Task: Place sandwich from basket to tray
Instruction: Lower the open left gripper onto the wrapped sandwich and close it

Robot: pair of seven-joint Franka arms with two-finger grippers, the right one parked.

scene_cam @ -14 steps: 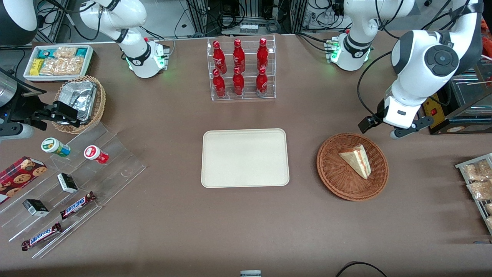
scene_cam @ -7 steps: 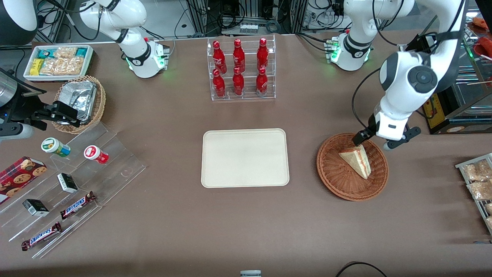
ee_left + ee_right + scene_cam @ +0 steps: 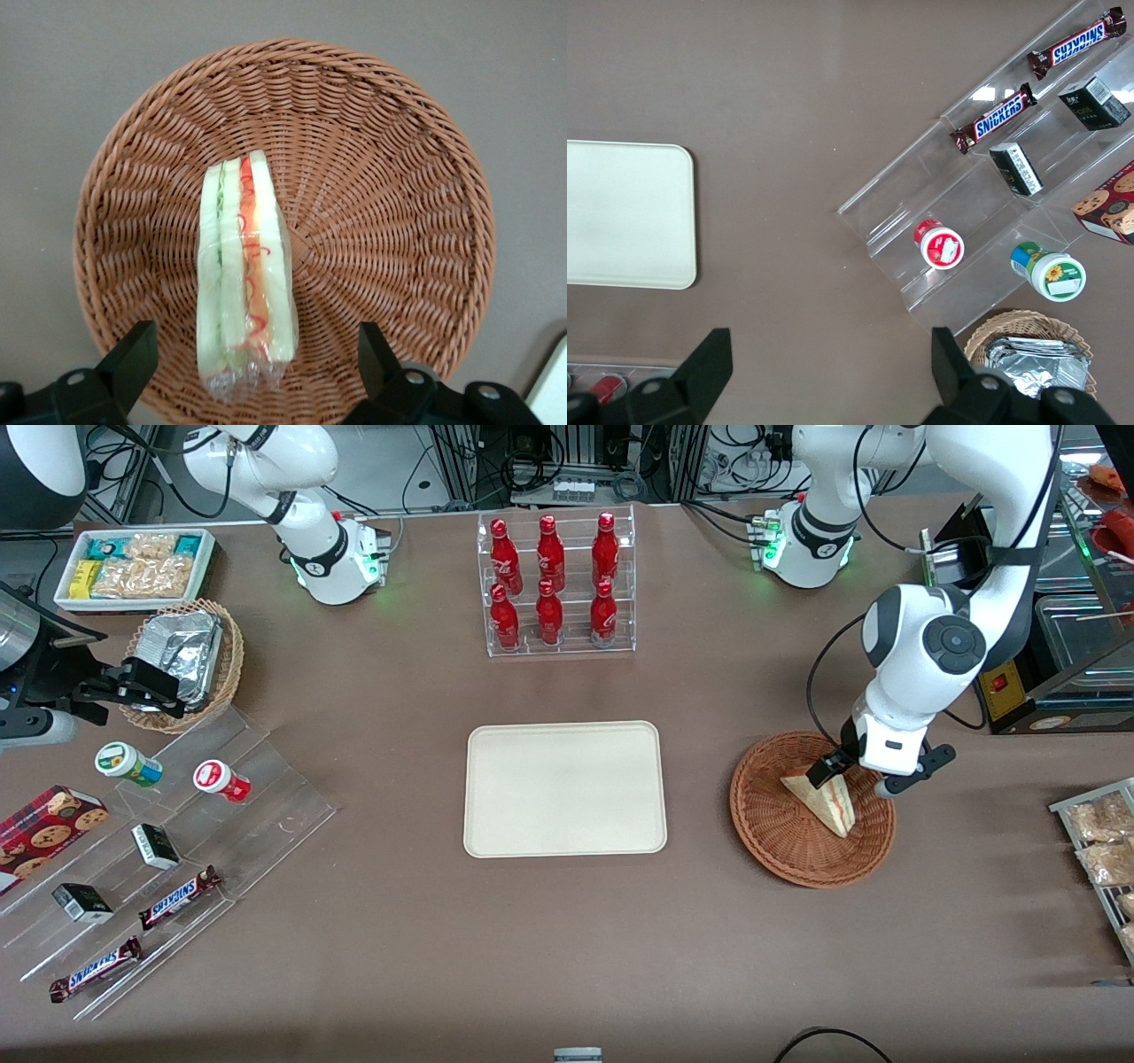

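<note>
One brown table [image 3: 372, 921] spreads under everything, and over its working-arm end the left arm reaches down, forearm steep and wrist pointing at the tabletop. Well off from the gripper [image 3: 858, 776], toward the table's middle, lies the cream tray [image 3: 564, 788], flat and bare. Farther from the front camera than the tray stands a clear rack of red bottles [image 3: 555, 583]. Directly beneath the gripper sits the reddish-brown basket [image 3: 780, 833], round and shallow. The gripper hangs low over the part of the basket farthest from the front camera, its fingers [image 3: 133, 359] spread wide apart and holding nothing. Between them and just below, the sandwich [image 3: 244, 274] stands on edge in clear wrap near the basket's centre, its red and green filling turned up toward the wrist camera.
</note>
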